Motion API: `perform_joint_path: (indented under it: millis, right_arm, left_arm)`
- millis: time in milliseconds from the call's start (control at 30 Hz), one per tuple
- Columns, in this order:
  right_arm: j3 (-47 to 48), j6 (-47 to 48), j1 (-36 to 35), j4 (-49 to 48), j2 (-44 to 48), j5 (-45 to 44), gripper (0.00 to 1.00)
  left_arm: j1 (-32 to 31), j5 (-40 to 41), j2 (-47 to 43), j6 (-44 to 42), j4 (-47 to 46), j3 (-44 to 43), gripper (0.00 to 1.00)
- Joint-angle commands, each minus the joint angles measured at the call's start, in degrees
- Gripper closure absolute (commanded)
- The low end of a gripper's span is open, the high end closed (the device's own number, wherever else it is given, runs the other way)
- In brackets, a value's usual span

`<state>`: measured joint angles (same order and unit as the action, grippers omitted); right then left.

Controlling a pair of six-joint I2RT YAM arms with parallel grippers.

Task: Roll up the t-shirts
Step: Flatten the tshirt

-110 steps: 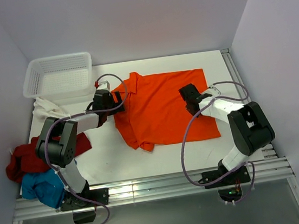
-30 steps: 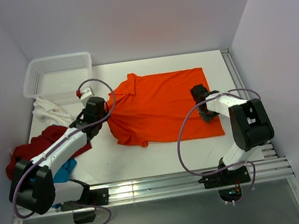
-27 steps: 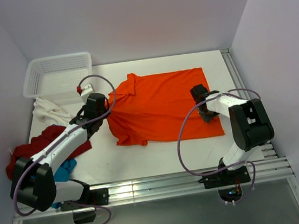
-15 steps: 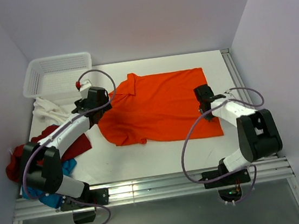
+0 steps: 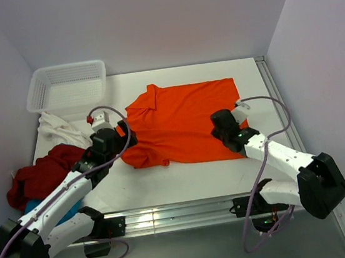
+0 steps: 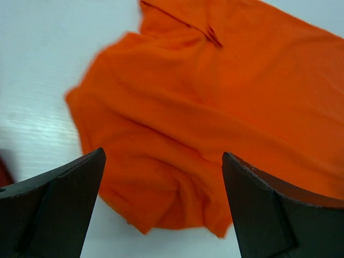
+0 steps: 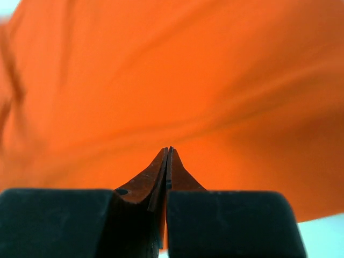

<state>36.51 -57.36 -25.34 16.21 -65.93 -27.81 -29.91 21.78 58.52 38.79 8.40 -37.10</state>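
The bright orange t-shirt [image 5: 184, 118] lies spread flat mid-table, collar to the left, its near-left sleeve bunched into folds [image 6: 177, 193]. My left gripper [image 5: 125, 139] hovers at that left edge; in the left wrist view the gripper [image 6: 162, 158] is wide open and empty above the folds. My right gripper [image 5: 217, 122] is over the shirt's near right part; in the right wrist view it [image 7: 169, 150] is shut with nothing between the fingers, orange fabric [image 7: 177, 75] behind it. A white shirt [image 5: 56, 127], a dark red shirt [image 5: 40, 175] and a turquoise shirt [image 5: 23, 205] are piled at the left.
A white perforated basket [image 5: 66, 85] stands at the back left corner. Walls close the table on the left, back and right. A metal rail [image 5: 170, 214] runs along the near edge between the arm bases.
The left gripper has pulled back toward the near side along the shirt's left edge, leaving the sleeve bunched. The right gripper has risen a little and turned, still over the shirt's right part.
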Motion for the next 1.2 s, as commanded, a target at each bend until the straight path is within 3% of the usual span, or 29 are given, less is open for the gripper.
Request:
perform_joint_path:
  millis: [0,200,400,433,467,733,900,1167]
  right_arm:
    - [0.23,8.12,-8.13,-7.58,-1.65,2.14,1.0]
    - [-8.63,13.85,-20.08,-23.56,1.77,9.0,0.81]
    - [-5.5,12.63,-25.1,-24.2,-1.82,9.63,0.73]
    - [-5.05,12.45,-27.54,-24.9,-3.4,9.27,0.48]
    - [-4.61,12.02,-28.52,-25.52,-4.28,9.62,0.46]
    - [-0.13,10.26,-34.94,-31.84,-14.04,11.73,0.47]
    - [1.89,9.64,-36.0,-34.14,-19.57,12.26,0.51]
    - [8.21,12.27,-36.44,-32.91,-28.98,8.92,0.48]
  left_arm:
    - [-3.74,-4.81,-2.35,3.92,-6.02,5.36,0.05]
    - [-5.33,-3.42,-6.14,7.53,-11.57,13.71,0.04]
    - [-5.86,-0.86,-3.42,12.01,-10.69,15.48,0.04]
    - [-6.03,-0.43,-2.63,12.45,-10.78,15.57,0.04]
    - [-6.3,-0.16,-2.45,12.8,-10.86,16.18,0.04]
    - [-7.27,1.15,-6.31,16.75,-8.59,18.91,0.04]
    - [-7.79,3.09,-9.74,19.31,-5.16,19.44,0.05]
    - [-8.5,1.95,-12.03,19.4,-4.45,20.14,0.05]
